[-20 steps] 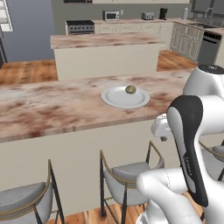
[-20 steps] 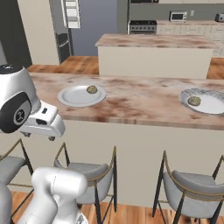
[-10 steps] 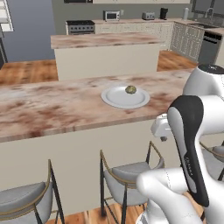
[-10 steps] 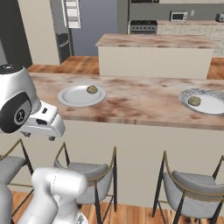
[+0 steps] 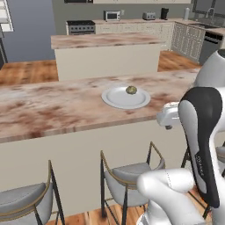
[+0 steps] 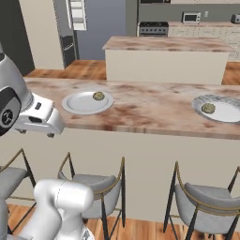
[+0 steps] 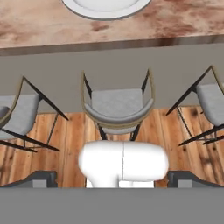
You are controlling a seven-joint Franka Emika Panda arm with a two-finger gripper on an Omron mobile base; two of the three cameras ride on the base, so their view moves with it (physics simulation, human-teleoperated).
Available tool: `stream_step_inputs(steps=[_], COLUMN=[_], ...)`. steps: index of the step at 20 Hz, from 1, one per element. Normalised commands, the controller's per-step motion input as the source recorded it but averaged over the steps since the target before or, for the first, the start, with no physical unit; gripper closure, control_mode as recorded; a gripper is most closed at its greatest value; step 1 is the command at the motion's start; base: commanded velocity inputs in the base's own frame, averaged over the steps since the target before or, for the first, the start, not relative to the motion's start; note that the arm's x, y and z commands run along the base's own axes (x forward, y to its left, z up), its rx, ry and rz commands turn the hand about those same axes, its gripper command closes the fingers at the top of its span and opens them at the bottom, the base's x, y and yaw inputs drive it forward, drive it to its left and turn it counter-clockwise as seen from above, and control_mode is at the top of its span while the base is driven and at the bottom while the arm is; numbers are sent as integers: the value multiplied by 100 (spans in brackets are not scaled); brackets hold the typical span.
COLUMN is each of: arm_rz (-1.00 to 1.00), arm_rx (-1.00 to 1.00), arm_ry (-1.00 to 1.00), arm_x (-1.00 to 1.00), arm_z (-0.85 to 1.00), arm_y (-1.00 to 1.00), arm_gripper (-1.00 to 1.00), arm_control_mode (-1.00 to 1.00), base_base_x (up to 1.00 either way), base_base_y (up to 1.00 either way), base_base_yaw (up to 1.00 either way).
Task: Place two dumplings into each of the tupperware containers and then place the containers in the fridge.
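Note:
A tan dumpling [image 5: 131, 90] lies on a round white plate [image 5: 118, 100] on the marble bar counter [image 5: 52, 110]. From the right base view I see that dumpling [image 6: 98, 95] on its plate [image 6: 77, 104], and a second dumpling [image 6: 208, 108] on another plate [image 6: 229, 113] further right. My gripper [image 7: 113, 179] hangs in front of the counter, about level with its edge. It points down at a stool, open and empty, with its fingertips [image 7: 41, 177] wide apart. The fridge [image 6: 76, 14] stands open at the far back left. The tupperware containers are out of view.
Grey bar stools [image 7: 117, 107] with thin metal frames stand along the counter's near side, one directly under the hand. A kitchen island [image 5: 105, 55] stands behind the counter. Stove and microwave [image 5: 112, 16] line the back wall.

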Motion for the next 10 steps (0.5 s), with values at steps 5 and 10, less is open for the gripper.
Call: stream_step_inputs(steps=[5,10], arm_rz=[0,0], arm_rx=[0,0], arm_ry=[-11,0], arm_x=[84,100], arm_z=[30,19], arm_y=[8,10], arm_gripper=[-100,-100], arm_control_mode=[-100,-100], base_base_x=[0,0], base_base_y=[0,0], base_base_yaw=[0,0])
